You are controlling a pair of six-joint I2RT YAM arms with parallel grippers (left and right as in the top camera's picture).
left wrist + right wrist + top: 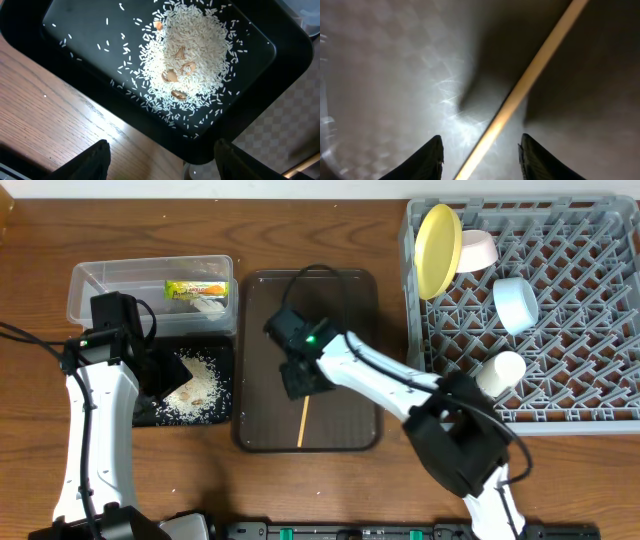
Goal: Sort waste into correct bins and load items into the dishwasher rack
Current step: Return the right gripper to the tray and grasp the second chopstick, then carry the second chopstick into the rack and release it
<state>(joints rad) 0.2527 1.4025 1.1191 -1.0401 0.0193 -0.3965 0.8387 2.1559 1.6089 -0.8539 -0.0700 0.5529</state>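
Slippage is the risk, as the right end effector (480, 150) hangs open astride the chopstick (530, 80) lying flat on the brown tray (260, 290), where an off-centre squeeze could roll it away; the left end effector (160, 160) gapes empty over rice (195, 55).

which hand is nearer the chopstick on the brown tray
Right. The right hand is directly over the chopstick, its fingers open either side of it. The left hand is off to the left, over the black tray of rice.
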